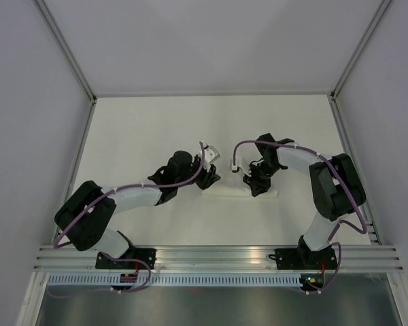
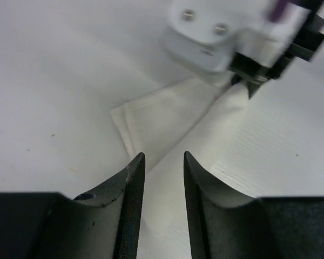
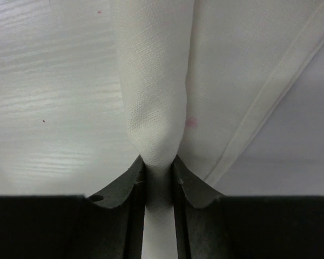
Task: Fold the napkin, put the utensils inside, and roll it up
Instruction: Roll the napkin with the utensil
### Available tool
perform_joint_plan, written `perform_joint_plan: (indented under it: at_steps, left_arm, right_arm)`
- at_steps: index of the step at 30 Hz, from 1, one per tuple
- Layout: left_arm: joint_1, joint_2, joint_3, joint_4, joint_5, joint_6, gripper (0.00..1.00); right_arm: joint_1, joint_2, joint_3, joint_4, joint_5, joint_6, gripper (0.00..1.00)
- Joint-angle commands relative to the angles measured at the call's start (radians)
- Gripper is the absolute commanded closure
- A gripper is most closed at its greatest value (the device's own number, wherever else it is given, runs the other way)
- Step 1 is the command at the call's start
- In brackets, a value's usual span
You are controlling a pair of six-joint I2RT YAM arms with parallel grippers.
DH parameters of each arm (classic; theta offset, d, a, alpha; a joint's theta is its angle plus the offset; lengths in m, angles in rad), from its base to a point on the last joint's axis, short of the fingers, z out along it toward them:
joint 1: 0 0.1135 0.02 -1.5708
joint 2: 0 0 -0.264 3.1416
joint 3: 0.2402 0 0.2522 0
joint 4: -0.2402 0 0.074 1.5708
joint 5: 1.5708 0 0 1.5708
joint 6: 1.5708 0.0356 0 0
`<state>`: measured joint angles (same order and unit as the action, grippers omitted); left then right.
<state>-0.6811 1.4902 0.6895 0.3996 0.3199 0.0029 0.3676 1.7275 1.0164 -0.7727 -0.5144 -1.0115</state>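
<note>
two grippers met at the middle of the table (image 1: 156,129), both at or above the napkin (image 1: 226,194), which lay there as a narrow white strip running left to right between them. the right gripper (image 3: 159,162) was clenched on the cloth: in its wrist view both fingers (image 3: 127,183) pinched a raised ridge of fabric. the ridge bulged just above the tips and ran away from them as a rounded fold, with a flat hemmed layer lying beside it on the right. the left gripper (image 2: 164,157) was moving above the strip's left end with its jaws parted and white cloth showing in the gap; the pads were not touching it. in the left wrist view the rolled part stretched from that gap up to the right gripper's black tips, and a flat hemmed corner of the napkin spread on the table to the left of the roll.
</note>
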Motion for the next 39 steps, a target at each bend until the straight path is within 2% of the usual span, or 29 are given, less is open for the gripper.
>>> perform_joint_plan:
  at_steps: [1, 6, 12, 15, 16, 32, 35, 39]
  left_arm:
    - [-0.135, -0.008, -0.024, 0.107, -0.191, 0.144, 0.6]
    - [-0.282, 0.062, 0.027, 0.068, -0.309, 0.288, 0.58]
    - [-0.351, 0.166, 0.122, -0.034, -0.341, 0.417, 0.57]
    - [-0.37, 0.206, 0.146, -0.039, -0.36, 0.463, 0.55]
    - [-0.373, 0.215, 0.153, -0.042, -0.36, 0.473, 0.48]
    - [-0.382, 0.366, 0.216, -0.036, -0.34, 0.513, 0.46]
    - [-0.382, 0.386, 0.225, -0.048, -0.326, 0.499, 0.49]
    - [-0.38, 0.413, 0.246, -0.103, -0.324, 0.474, 0.61]
  right_arm:
    - [-0.029, 0.101, 0.039, -0.177, 0.025, -0.071, 0.85]
    - [-0.033, 0.162, 0.091, -0.192, 0.033, -0.062, 0.84]
    - [-0.035, 0.204, 0.117, -0.192, 0.036, -0.053, 0.84]
    - [-0.036, 0.227, 0.128, -0.198, 0.031, -0.052, 0.84]
    - [-0.038, 0.233, 0.136, -0.2, 0.031, -0.053, 0.85]
    - [-0.044, 0.296, 0.165, -0.204, 0.039, -0.047, 0.85]
    - [-0.044, 0.302, 0.165, -0.206, 0.039, -0.047, 0.85]
    - [-0.045, 0.303, 0.166, -0.206, 0.036, -0.047, 0.84]
